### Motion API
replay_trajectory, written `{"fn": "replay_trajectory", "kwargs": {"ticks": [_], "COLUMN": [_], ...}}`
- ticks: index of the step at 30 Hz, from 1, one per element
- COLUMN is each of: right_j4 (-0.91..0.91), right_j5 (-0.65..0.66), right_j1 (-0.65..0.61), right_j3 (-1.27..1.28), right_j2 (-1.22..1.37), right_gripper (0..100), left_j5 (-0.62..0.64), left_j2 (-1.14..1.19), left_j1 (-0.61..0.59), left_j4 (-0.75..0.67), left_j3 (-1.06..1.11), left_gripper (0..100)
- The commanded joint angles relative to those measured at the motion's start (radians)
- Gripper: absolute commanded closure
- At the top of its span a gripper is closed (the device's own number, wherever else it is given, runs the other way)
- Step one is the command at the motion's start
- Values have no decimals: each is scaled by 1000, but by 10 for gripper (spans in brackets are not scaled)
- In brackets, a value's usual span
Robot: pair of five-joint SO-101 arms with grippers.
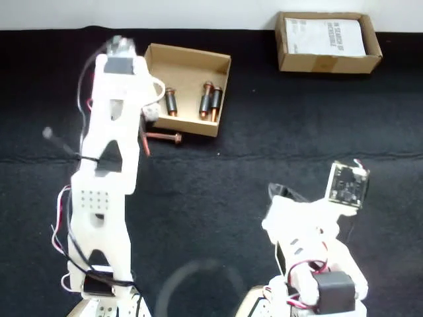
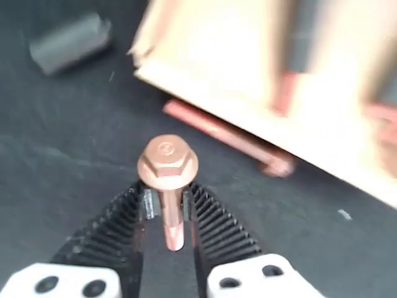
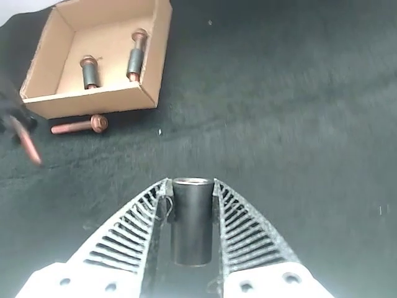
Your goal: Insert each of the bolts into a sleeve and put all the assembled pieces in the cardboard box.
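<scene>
Bolt: clamped by its shank between the jaws of the left gripper, head clear of the fingertips, held above the tabletop just beside the near left corner of the cardboard box. Sleeve: gripped lengthwise by the right gripper, open end facing away from the wrist, at the near right of the scene and well apart from the bolt. Three assembled pieces lie in the box. A loose bolt lies against the box's near wall; a loose sleeve lies on the cloth nearby. A second box holding a printed sheet sits at the far right.

Risks, as judged:
- The bolt is held on a narrow span and may pivot when its tip meets the sleeve rim.
- Any misalignment between the arms would jam or drop a part.
- The loose bolt, tight to the wall, leaves little room for jaws and invites shoving the box.
</scene>
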Motion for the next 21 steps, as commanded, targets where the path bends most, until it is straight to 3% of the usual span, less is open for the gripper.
{"fn": "replay_trajectory", "kwargs": {"ticks": [1,15,21], "right_j4": [-142,-803,-1058], "right_j5": [71,97,98], "right_j1": [5,2,-88], "right_j3": [64,407,552], "right_j2": [-1,-8,-8], "right_gripper": [992,992,992], "left_j5": [-137,-176,-181], "left_j2": [-197,-575,-687], "left_j1": [41,42,-8], "left_j4": [8,8,8], "left_j3": [-42,-41,-36], "left_gripper": [992,992,993]}}
